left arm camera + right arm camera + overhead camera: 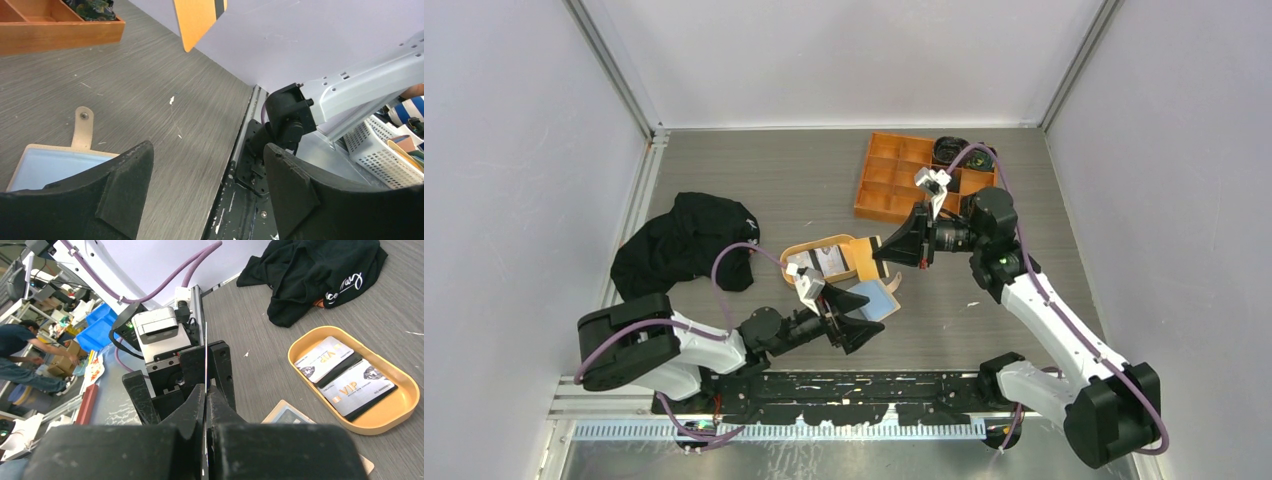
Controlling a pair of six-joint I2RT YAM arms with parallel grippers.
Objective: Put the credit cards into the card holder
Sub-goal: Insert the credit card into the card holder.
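Going left to right: a black cloth [684, 240] is bunched up well left of the card holder [50, 167], not part of this. The left pincer [872, 316] is at the holder's near-left corner, spread wide with nothing in it. Can't tell if it touches the holder. Just behind and left of the holder is the oval tray [385, 417], with two VIP cards [322, 357] side by side on top of darker ones. The holder lies flat on the counter [754, 170], snap tab [82, 127] pointing away from the arm bases. It shows a pale blue face, and I can't say if that's a card or the lining. Above the counter, just past the holder's far edge, is an orange-backed card [862, 258] with a dark stripe, pinched tight in the right pincer [205, 392]. It sticks out of the fingertips toward the tray side. Its long axis looks to run roughly far-to-near across the pincer, face tilted up toward the top camera. So I'd say it's the carry-and-insert step for this card. The next move probably needs the card swung edge-first in line with the holder's slot, maybe with the left pincer steadying the holder. The orange compartment box [894, 180] sits well beyond the holder.
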